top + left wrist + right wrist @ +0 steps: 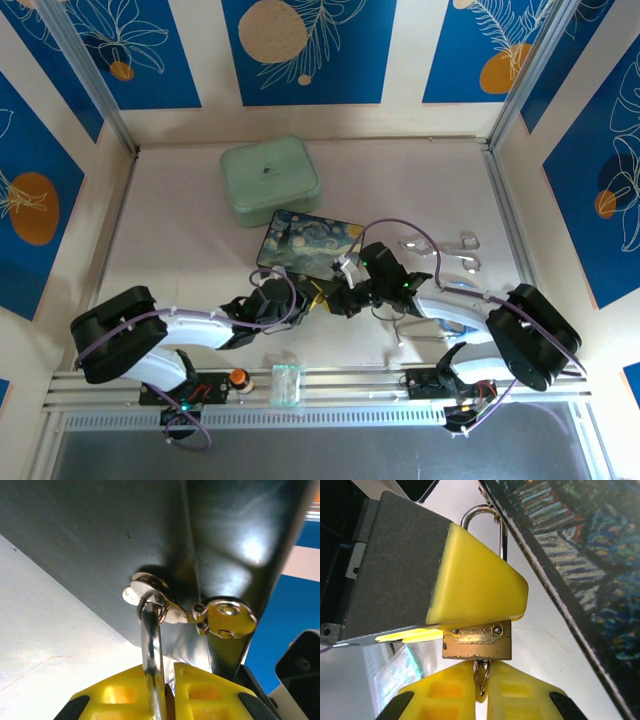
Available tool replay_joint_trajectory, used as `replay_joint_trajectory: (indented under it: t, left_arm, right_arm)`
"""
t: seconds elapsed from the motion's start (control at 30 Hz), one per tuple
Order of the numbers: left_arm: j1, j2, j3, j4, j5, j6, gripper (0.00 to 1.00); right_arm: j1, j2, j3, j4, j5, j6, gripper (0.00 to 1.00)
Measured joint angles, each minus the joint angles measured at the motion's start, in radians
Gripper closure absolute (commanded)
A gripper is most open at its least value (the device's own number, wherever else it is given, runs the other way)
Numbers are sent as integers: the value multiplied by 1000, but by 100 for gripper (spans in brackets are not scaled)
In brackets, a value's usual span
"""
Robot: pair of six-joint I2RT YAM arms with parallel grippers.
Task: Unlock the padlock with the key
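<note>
The brass padlock (477, 640) hangs at the near edge of the painted box (308, 240), and its silver shackle (150, 645) passes through the box's metal latch (220, 617). My left gripper (169, 672) is shut on the shackle. One of its yellow fingers (480, 587) covers the top of the lock body in the right wrist view. Under the padlock's bottom face, my right gripper (481, 667) is shut on the key (481, 675). Just the key's small ring and head show between the pads, and its blade is hidden. From above, both grippers meet at the padlock (318, 296).
A pale green lidded box (268, 178) stands behind the painted box. Bent silver wire pieces (440, 245) lie at the right. A clear plastic packet (287, 382) sits on the near rail between the arm bases. The painted box's dark wall (100, 540) is close above the left fingers.
</note>
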Motion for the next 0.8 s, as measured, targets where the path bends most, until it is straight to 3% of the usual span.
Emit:
replay_joint_trajectory:
  t: [0.33, 0.63, 0.8]
  left_arm:
    - [0, -15, -13, -31, -13, 12, 100]
    - [0, -36, -26, -129, -18, 97, 100]
    - [21, 0, -14, -136, -5, 193, 100]
  right_arm:
    - [-34, -26, -13, -31, 18, 62, 65]
    - [-45, -58, -39, -45, 113, 99, 65]
    - [-12, -68, -41, -55, 232, 149, 65]
